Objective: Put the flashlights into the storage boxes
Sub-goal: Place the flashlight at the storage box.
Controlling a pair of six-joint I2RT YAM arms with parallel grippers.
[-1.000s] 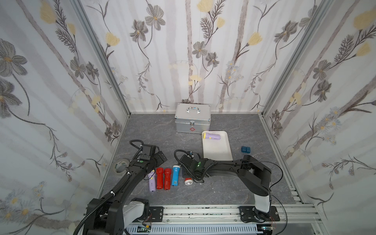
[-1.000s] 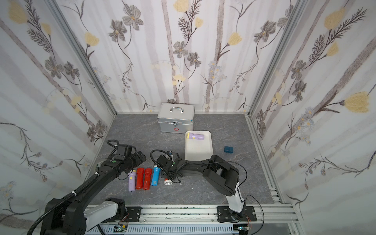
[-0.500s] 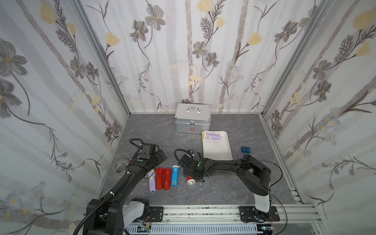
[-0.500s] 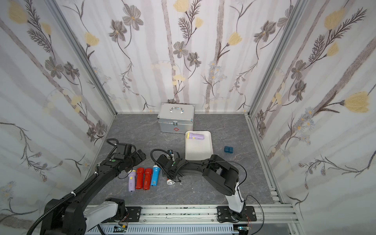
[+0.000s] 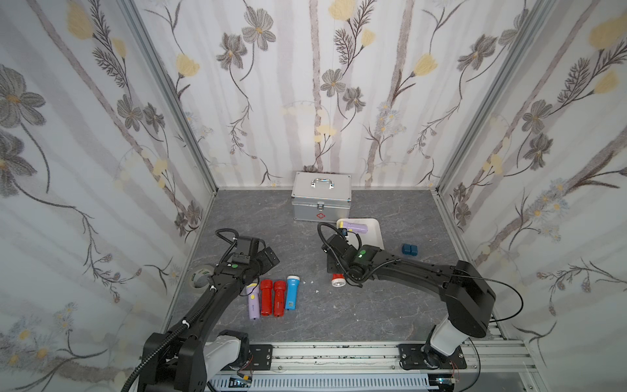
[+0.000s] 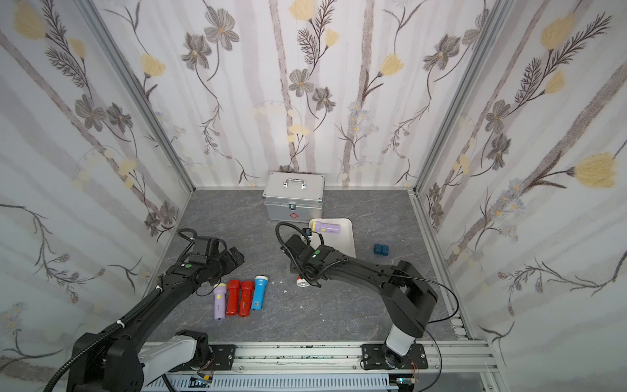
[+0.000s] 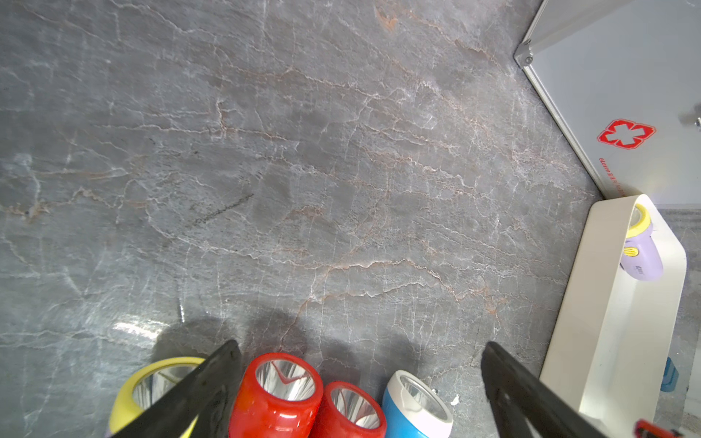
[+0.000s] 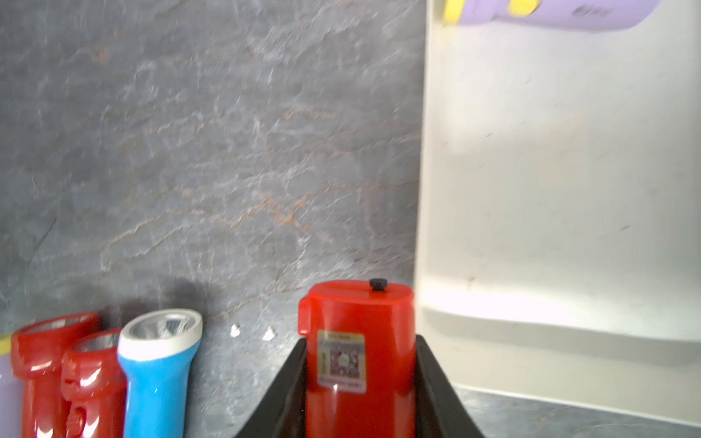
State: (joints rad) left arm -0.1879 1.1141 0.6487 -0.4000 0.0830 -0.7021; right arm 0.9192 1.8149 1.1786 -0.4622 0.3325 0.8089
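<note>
Gripping red flashlight (image 8: 360, 311): right claw (image 8: 360, 339) | sticker (image 8: 341, 360) shows only in right wrist view | left claw (image 7: 360, 343) gaping

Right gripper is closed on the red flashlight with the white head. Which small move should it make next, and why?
Probably lift a little and carry it toward the white tray. The right gripper is shut on the red flashlight with the white head, the tray lies close beside it, and only one lilac flashlight lies in it.

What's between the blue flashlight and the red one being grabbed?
Only two tiny white specks on bare grey table, shown in the right wrist view.
</note>
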